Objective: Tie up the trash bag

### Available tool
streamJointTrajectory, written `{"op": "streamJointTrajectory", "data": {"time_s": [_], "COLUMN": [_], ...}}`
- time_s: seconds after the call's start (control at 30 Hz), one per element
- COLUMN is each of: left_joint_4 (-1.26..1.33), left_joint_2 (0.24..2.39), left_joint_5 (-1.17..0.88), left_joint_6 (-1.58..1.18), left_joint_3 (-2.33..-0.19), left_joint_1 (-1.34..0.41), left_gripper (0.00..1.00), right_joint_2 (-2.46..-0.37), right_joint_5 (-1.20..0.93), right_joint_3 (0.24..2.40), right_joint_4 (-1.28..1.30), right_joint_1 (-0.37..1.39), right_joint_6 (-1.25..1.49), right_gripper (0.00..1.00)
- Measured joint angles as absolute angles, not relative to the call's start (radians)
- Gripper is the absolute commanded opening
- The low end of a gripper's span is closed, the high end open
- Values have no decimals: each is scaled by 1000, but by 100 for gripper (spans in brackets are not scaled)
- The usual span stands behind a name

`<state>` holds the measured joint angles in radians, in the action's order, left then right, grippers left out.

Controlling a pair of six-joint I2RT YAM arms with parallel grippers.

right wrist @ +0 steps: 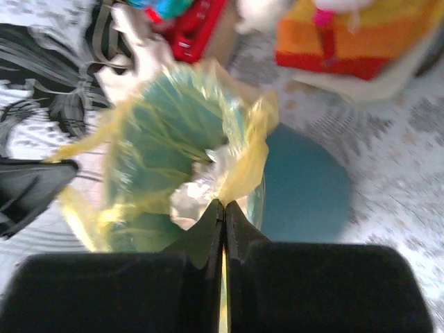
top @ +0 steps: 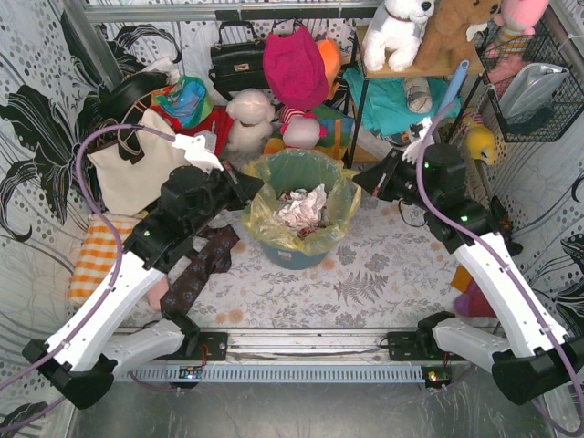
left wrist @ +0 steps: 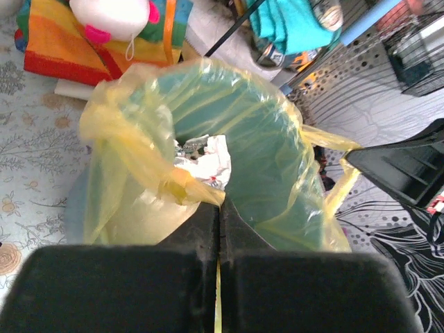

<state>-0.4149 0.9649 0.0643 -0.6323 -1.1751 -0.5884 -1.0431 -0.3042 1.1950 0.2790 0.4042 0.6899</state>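
Note:
The trash bag, thin yellow plastic, lines the teal bucket in the middle of the table, its rim folded outward. Crumpled white-and-red paper lies inside. My left gripper is at the bag's left rim and shut on a pinch of the yellow film. In the left wrist view the bag bunches at the shut tips. My right gripper is shut on the right rim. The right wrist view shows yellow film running up from its closed tips, with the bucket behind.
A cream tote bag stands at the back left. Near my left arm lie a dark patterned cloth and an orange checked cloth. Plush toys and a shelf crowd the back; a wire basket hangs at right.

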Motion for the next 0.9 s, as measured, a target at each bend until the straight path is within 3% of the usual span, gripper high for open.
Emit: {"op": "streamJointTrajectory", "data": {"time_s": [0.47, 0.7, 0.9], "left_joint_4": [-354, -356, -359], "left_joint_2": [1028, 1026, 1022], "left_joint_5": [64, 64, 65], "left_joint_6": [-646, -654, -654], "left_joint_3": [-1025, -1025, -1026], "left_joint_1": [-588, -588, -588], "left_gripper": [0, 0, 0], "right_joint_2": [-1009, -909, -930], "right_joint_5": [-196, -301, -277], "right_joint_3": [926, 934, 1061], "right_joint_4": [321, 326, 323], "right_joint_1": [404, 404, 404], "right_joint_6": [683, 668, 664], "right_gripper": [0, 0, 0]}}
